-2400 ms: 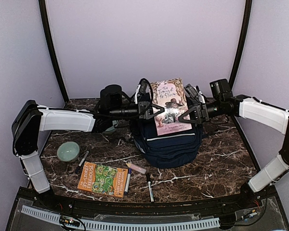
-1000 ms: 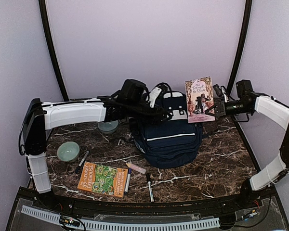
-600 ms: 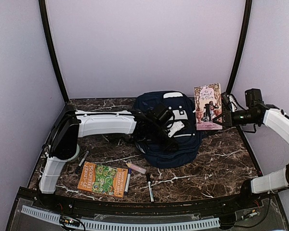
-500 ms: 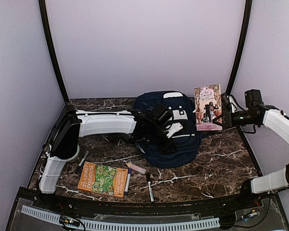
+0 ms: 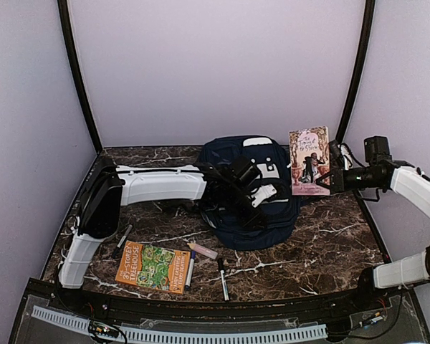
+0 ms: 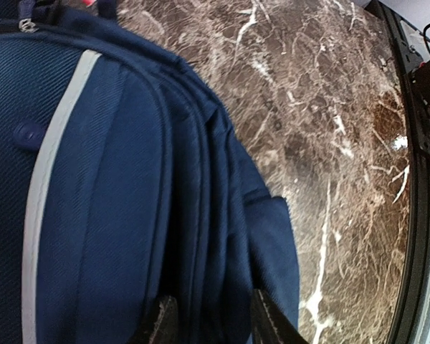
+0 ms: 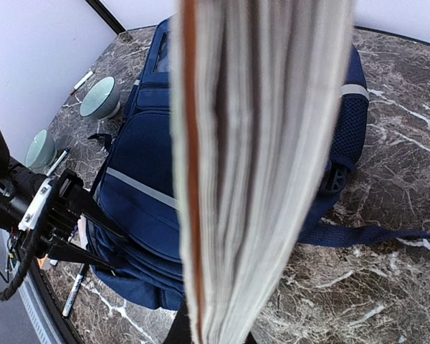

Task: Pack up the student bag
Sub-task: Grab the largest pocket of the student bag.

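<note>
currently the student bag [image 5: 276,228] is being recorded lying on the marble table [image 5: 330,251], front pockets facing up, beneath the left gripper [image 5: 258,213]. that gripper is being pressed onto the bag's front pocket. its fingers [image 6: 162,324] are being held apart with a ridge of blue fabric between them, and whether that ridge is being pinched cannot be told. the right gripper [image 5: 330,183] is being held just beside the bag's right side, clenched on the lower corner of a pink paperback [image 5: 309,161], which is being carried upright with its cover toward the top camera. on the near side of the bag, an orange book [image 5: 153,266], a pink highlighter [image 5: 203,250] and a black marker [image 5: 222,278] are being left flat. two pale green bowls [image 7: 100,97] are being noted off the bag's left side.
</note>
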### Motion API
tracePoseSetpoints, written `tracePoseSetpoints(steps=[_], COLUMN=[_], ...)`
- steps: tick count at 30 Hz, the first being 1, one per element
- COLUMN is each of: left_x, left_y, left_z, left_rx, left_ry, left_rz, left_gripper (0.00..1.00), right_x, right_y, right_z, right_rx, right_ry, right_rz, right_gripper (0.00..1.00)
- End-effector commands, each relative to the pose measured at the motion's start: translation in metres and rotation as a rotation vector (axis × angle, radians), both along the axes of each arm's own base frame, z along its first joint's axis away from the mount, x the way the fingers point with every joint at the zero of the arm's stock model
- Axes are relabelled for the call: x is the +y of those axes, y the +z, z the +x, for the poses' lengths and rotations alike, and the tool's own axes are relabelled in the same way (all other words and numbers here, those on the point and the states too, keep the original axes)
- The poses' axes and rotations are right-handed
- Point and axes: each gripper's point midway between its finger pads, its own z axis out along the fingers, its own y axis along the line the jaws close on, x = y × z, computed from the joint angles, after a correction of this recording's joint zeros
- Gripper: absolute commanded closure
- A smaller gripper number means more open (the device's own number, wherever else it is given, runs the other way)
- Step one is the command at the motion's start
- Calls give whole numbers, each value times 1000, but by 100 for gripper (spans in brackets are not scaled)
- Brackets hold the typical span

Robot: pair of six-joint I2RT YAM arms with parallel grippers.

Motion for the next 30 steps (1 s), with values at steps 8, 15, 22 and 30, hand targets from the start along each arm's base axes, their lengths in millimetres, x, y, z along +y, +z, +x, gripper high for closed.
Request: tracePoseSetpoints(steps=[8,15,22,30], left_x=[-15,-2,4,1], left_y=[-7,-17,-19,35], left_z=[-4,28,40,57], left_rx=[10,-161,-224,-306], left_ry=[-12,102,128,204], left_rz=[0,122,169,110], left_gripper=[58,53,74,94], right_x=[3,3,3,7], right_y=[12,11,12,45], right_z=[4,4,4,10], right_rx=[-61,-57,-63,-78], right_ry=[10,11,12,41], right_rz=[27,28,31,57], right_gripper=[100,100,100,100])
